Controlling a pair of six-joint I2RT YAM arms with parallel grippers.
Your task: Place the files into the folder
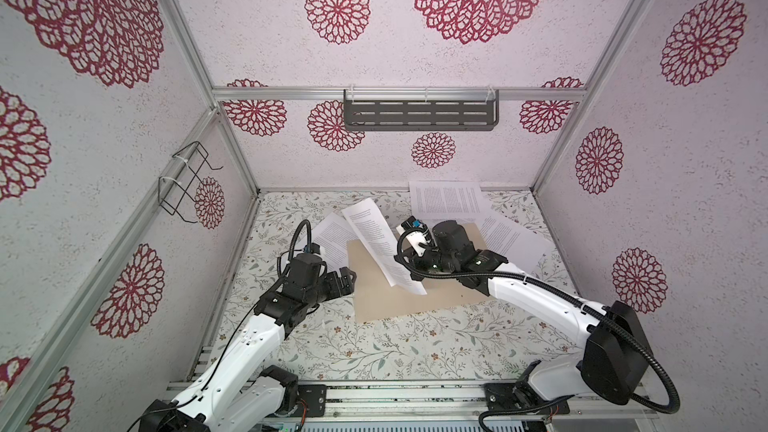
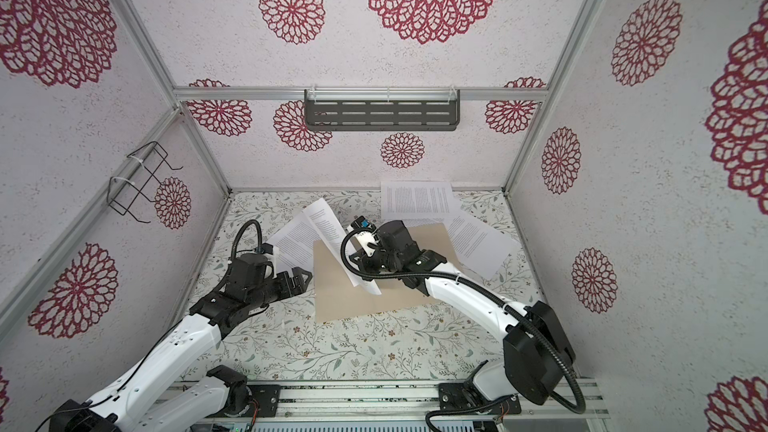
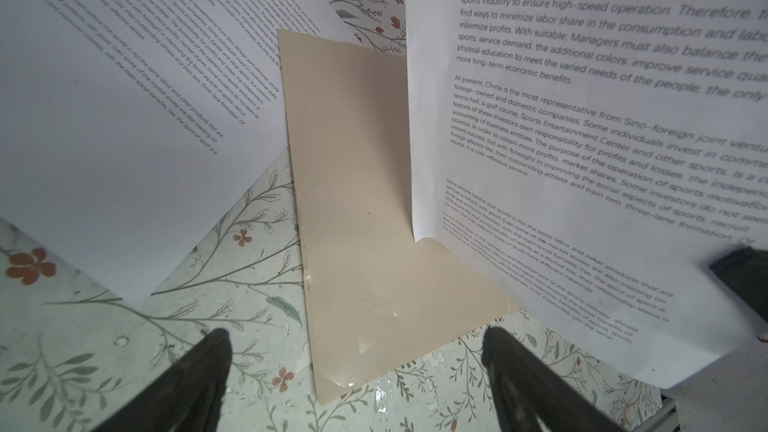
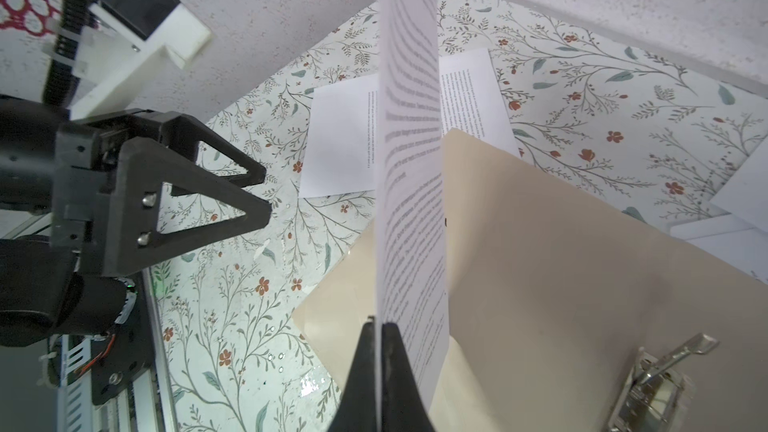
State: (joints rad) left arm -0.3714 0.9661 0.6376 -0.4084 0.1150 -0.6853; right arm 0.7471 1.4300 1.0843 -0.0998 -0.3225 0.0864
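The beige folder lies flat mid-table, and a metal clip shows on it. My right gripper is shut on an upper edge of one printed sheet, which hangs down over the folder. My left gripper hovers open and holding nothing at the folder's left edge. Other files lie loose: one at the left, one at the back, one at the right.
A dark slotted shelf hangs on the back wall and a wire rack on the left wall. Patterned walls close in the floral table on three sides. A metal rail with the arm bases runs along the front.
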